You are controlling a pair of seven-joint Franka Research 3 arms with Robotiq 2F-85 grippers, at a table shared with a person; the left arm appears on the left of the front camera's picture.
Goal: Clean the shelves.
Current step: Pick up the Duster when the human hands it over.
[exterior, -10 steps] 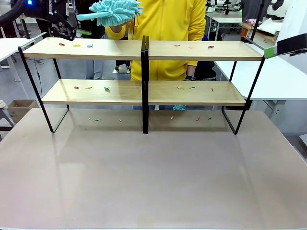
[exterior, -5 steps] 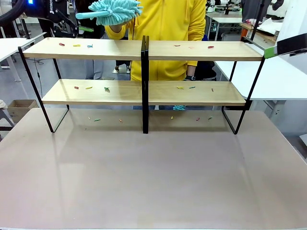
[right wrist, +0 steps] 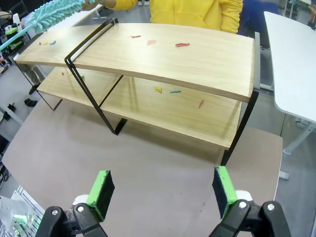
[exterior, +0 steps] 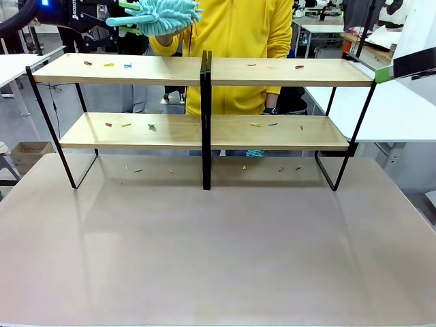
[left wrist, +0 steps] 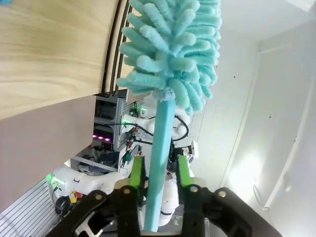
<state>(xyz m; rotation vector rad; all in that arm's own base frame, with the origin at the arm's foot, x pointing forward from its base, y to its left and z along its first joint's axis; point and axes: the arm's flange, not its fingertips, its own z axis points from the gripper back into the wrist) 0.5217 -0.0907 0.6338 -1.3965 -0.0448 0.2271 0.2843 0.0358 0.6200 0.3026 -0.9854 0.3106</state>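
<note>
Two-tier shelves [exterior: 272,71] stand on the table [exterior: 218,259], six scraps [exterior: 109,65] per tier. Above their left end, the left gripper [left wrist: 159,168] pinches one duster [exterior: 163,15] by its handle. The right gripper [right wrist: 162,190], before them, gapes. The duster's head is cropped at the top.

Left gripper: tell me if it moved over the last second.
Yes: the left gripper rose away from the top board of the shelves, up to the handle of the duster.

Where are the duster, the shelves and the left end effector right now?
duster [left wrist: 173,54]: left wrist view, on its fluffy teal head.
shelves [exterior: 170,70]: front view, bare top board, left half.
left end effector [left wrist: 160,165]: left wrist view, midway between its green pads.
</note>
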